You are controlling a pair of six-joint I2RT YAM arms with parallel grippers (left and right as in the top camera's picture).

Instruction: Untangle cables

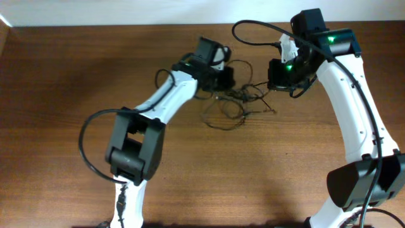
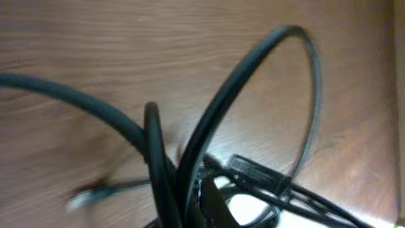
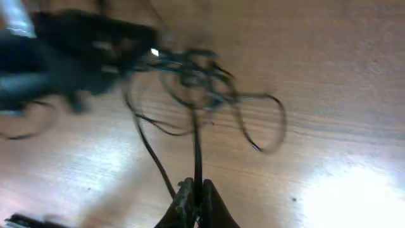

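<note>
The cables hang as a tangle of thin black cords over the wooden table between my two grippers. My left gripper sits at the tangle's left edge. In the left wrist view it is shut on several cords, with a loop arching up, a plug connector to the right and a blurred silvery tip to the left. My right gripper is at the tangle's right side. In the right wrist view it is shut on one thin cord leading up to the knot.
The brown wooden table ends at a white strip along the back. The left arm's dark joint and the right arm's lower joint stand over the front of the table. A thick black arm cable arcs behind the right gripper.
</note>
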